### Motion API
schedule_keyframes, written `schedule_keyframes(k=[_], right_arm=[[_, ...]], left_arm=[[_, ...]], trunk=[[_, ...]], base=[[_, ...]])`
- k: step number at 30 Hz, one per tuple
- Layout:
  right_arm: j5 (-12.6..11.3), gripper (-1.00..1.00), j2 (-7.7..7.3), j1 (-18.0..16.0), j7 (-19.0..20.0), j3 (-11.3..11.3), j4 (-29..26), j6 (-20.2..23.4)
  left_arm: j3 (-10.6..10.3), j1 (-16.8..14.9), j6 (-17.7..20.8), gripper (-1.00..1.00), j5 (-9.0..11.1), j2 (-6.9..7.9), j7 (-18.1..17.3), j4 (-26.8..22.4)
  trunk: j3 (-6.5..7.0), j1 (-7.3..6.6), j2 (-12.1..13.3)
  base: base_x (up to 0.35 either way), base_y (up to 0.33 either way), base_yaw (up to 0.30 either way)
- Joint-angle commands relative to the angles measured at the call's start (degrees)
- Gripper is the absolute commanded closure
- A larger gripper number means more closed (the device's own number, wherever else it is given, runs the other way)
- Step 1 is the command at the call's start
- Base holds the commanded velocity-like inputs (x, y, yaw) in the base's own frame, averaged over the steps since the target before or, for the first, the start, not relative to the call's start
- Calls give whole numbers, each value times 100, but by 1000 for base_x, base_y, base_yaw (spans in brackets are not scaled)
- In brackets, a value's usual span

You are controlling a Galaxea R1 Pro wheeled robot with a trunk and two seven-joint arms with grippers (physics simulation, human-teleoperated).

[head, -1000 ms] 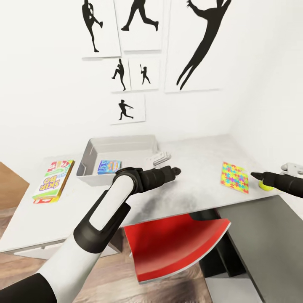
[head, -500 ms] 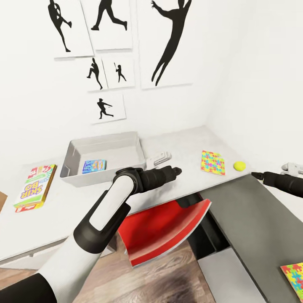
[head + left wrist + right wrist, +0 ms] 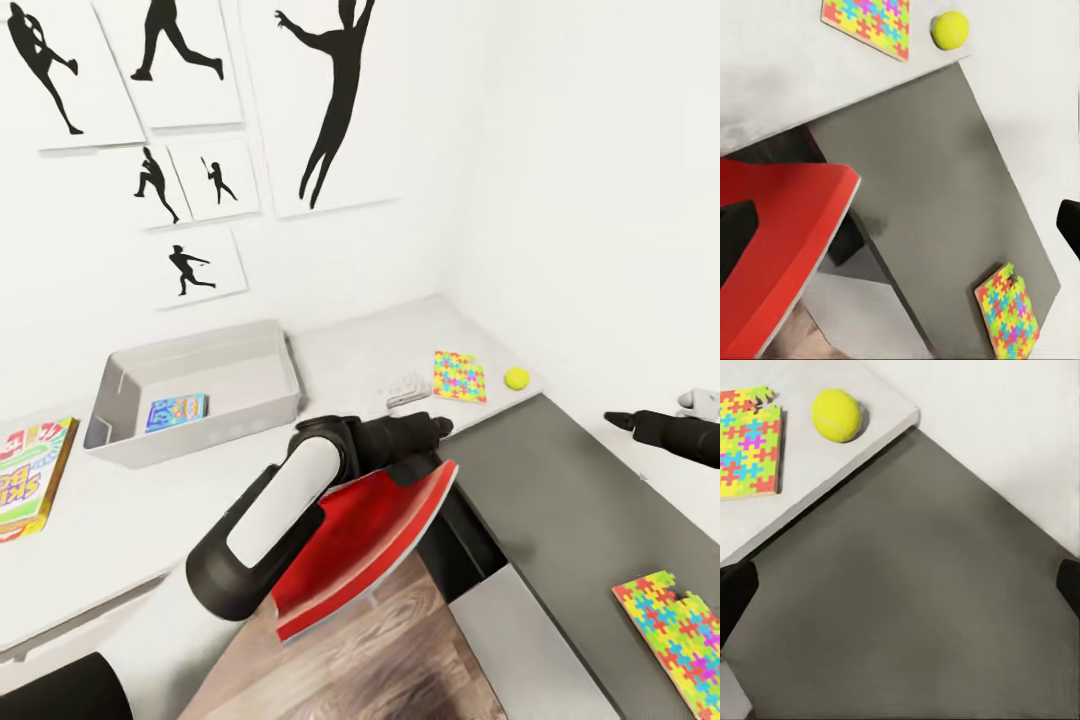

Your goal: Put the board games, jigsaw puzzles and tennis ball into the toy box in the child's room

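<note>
the shallow light grey toy box with flared walls (image 3: 262,402) sits on the long pale marbled surface (image 3: 130,500) against the white wall, under the black athlete silhouette prints (image 3: 330,100). a small blue board game box (image 3: 177,411) lies flat inside it. just beyond the toy box's other end, at the head view's left edge, lies a green-white board game box with red ends (image 3: 28,485). toward the surface's far corner a thin square multicoloured jigsaw puzzle (image 3: 459,375) lies flat, with the small yellow-green tennis ball (image 3: 516,378) just beside it, apart from it. a second multicoloured jigsaw puzzle (image 3: 678,635) rests on the lower dark grey cabinet top (image 3: 560,500), well away from the first. the red curved chair (image 3: 365,545) stands below the surface's edge, over the wood plank floor (image 3: 400,660). the left arm's black fingers (image 3: 432,427) hang above the chair near the surface's edge, holding nothing; i cannot tell whether they are spread. the right arm's black fingers (image 3: 615,420) hover above the cabinet, empty, their spread likewise unclear.
</note>
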Motion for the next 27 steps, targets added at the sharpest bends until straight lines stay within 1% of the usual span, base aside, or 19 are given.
schedule_keyframes(k=[1,3,5,8,11,12,14,16,17,19,21,24,25,27], right_arm=[[-64,-100,-2,5,-57,-67,-4,20],[-64,-100,-3,47,-55,-195,-5,20],[-65,-100,-6,132,-38,-300,-7,20],[-65,-100,-14,262,91,-424,-8,20],[-65,-100,-21,321,355,-495,-9,20],[-65,-100,-53,348,604,-533,-10,20],[-65,-100,-112,359,710,-558,-10,20],[-65,-100,-214,373,783,-598,-10,20],[-65,-100,-371,398,852,-734,-10,20],[-65,-100,-434,410,878,-836,-10,20],[-65,-100,-515,428,905,-987,-10,20],[-65,-100,-530,432,915,-1023,-10,20],[-65,-100,-531,438,921,-1044,-10,20],[-65,-100,-524,441,922,-1046,-10,20]], left_arm=[[-114,13,7,-100,29,-4,48,-6],[-302,73,-46,-100,28,-10,25,-7],[-434,119,-134,-100,27,-21,4,-7],[-552,174,-250,-100,27,-30,-17,-7],[-613,235,-322,-100,49,-35,-34,0],[-650,312,-364,-100,82,-47,-93,-1],[-681,349,-395,-100,95,-54,-172,-4],[-753,375,-438,-100,102,-57,-257,-5],[-903,408,-528,-100,108,-57,-343,-6],[-970,429,-582,-100,110,-57,-376,-7],[-1052,484,-665,-100,112,-57,-426,-8],[-1074,548,-693,-100,113,-58,-449,-8],[-1088,646,-729,-100,107,-58,-509,-3],[-1090,676,-760,-100,103,-56,-555,3]], trunk=[[-3,4,-10],[10,4,-10],[23,4,-10],[45,4,-10],[67,4,-10],[74,4,-10],[89,4,-10],[103,4,-10],[111,4,-10],[126,4,-10],[141,4,-10],[165,4,-10],[173,4,-10],[189,4,-10]], base=[[-1,1,-249],[-1,1,-245],[-1,0,-238],[0,0,-231],[0,0,-226],[0,0,-223],[0,0,-222],[0,0,-222],[0,0,-220],[0,0,-219],[0,0,-213],[0,0,-207],[0,0,-203],[0,0,-203]])
